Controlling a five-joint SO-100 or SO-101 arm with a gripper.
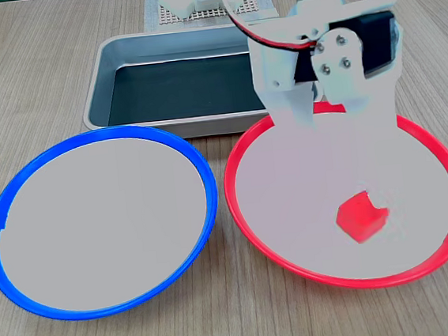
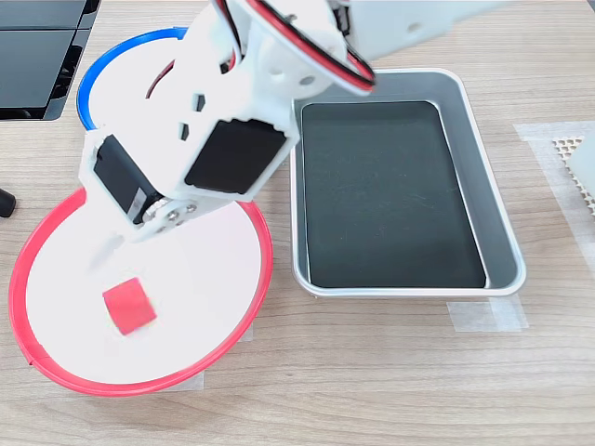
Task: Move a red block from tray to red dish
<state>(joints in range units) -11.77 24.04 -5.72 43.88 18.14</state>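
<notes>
The red block (image 1: 361,217) (image 2: 128,306) lies on the pale inside of the red dish (image 1: 236,206) (image 2: 266,262), toward the first exterior view's lower right. My gripper (image 1: 329,122) (image 2: 113,245) hangs over the dish's far edge, with one fingertip reaching down to cover part of the block's edge in that view. It is open, with the red rim showing between its white fingers and nothing held. The tray (image 1: 96,97) (image 2: 498,223) stands behind the dish in the first exterior view, and its dark bottom is bare where it shows. My arm hides the tray's right part in that view.
A blue-rimmed dish (image 1: 202,174) (image 2: 87,82) of the same size lies next to the red one. A white perforated base (image 1: 209,10) (image 2: 576,158) stands beyond the tray. A black object (image 2: 37,56) fills the second exterior view's top left corner.
</notes>
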